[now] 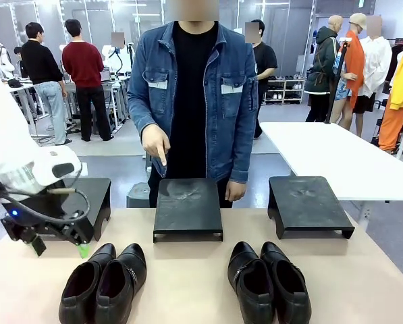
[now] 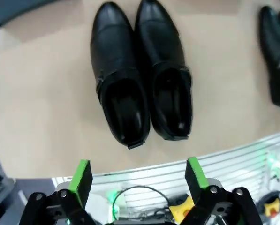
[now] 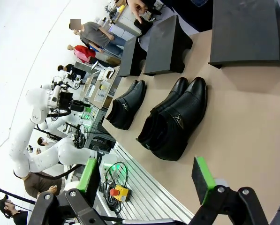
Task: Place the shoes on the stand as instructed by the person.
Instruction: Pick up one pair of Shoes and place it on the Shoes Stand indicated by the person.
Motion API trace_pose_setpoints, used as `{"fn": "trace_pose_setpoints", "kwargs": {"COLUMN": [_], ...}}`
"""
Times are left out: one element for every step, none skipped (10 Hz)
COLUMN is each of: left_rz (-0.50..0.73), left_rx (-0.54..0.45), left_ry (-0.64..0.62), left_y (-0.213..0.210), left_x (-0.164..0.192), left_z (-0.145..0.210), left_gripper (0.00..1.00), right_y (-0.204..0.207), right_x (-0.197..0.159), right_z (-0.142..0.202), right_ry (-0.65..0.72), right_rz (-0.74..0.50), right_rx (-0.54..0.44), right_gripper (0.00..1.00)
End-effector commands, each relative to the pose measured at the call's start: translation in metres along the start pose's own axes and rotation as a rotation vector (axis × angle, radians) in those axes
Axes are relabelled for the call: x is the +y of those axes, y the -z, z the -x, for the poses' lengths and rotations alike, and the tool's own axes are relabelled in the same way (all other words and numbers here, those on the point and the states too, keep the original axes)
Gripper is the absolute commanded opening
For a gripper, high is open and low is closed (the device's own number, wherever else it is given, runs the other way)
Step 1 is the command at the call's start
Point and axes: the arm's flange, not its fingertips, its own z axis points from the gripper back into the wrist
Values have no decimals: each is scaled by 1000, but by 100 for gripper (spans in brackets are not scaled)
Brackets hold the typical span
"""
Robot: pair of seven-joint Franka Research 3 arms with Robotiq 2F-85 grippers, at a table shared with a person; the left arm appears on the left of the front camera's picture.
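Two pairs of glossy black shoes lie on the tan table, toes toward the person: the left pair [image 1: 105,283] and the right pair [image 1: 269,283]. My left gripper [image 1: 59,247] hovers open just left of and above the left pair [image 2: 140,79], which lies ahead of its green pads [image 2: 81,176]. My right gripper [image 3: 147,177] is open too, held off the table's near edge, with the right pair [image 3: 175,119] ahead of it. The person [image 1: 191,88] in a denim jacket points a finger [image 1: 164,158] down at the middle stand [image 1: 187,209].
Three black stands line the far side of the table: the left stand [image 1: 93,199] behind my left arm, the middle one, and the right stand [image 1: 308,204]. A white table [image 1: 336,155] stands at the back right. Other people stand farther off.
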Motion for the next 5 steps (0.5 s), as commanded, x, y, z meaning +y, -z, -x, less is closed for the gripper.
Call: {"fn": "trace_pose_setpoints", "kwargs": {"left_rz": [40, 56, 67, 75, 82], "left_rx": [-21, -5, 8, -6, -15], "left_ry": [-70, -64, -80, -81, -72], "left_y": [18, 27, 34, 37, 37], "left_x": [-6, -7, -8, -7, -5], "left_z": [-5, 0, 2, 1, 1], "left_gripper": [100, 100, 100, 100, 100], "right_y": [-1, -1, -1, -1, -1], "right_x": [0, 0, 0, 0, 0], "right_z": [-1, -1, -1, -1, -1], "right_ry": [-5, -5, -5, -5, -5], "right_rz": [-9, -9, -9, -9, -9], "right_rx": [-5, -5, -5, -5, -5], "right_gripper": [100, 100, 100, 100, 100]}}
